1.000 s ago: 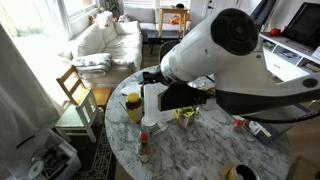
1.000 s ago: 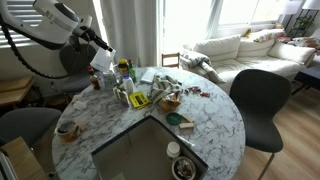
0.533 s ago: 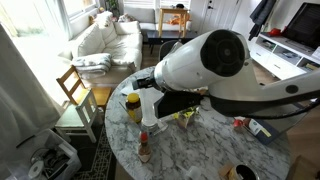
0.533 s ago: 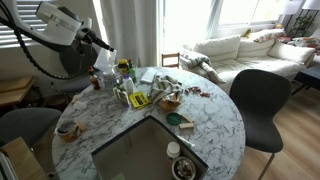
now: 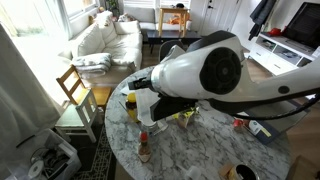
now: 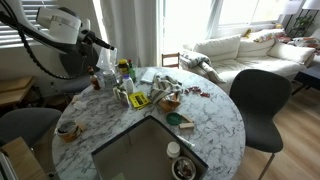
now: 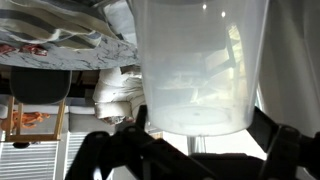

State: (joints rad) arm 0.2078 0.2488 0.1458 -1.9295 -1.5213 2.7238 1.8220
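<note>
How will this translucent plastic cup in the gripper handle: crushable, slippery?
The cup looks thin-walled and empty, so it is probably light and apt to flex under a squeeze. Its smooth, tapered sides may slip in the gripper.

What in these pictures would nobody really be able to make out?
Wrist view: the cup fills much of the frame's centre. Its top is cut off by the upper edge, and it hides what lies behind it.
Exterior view: the arm covers much of the table.
Exterior view: the pincer is too small to show its grip.
</note>
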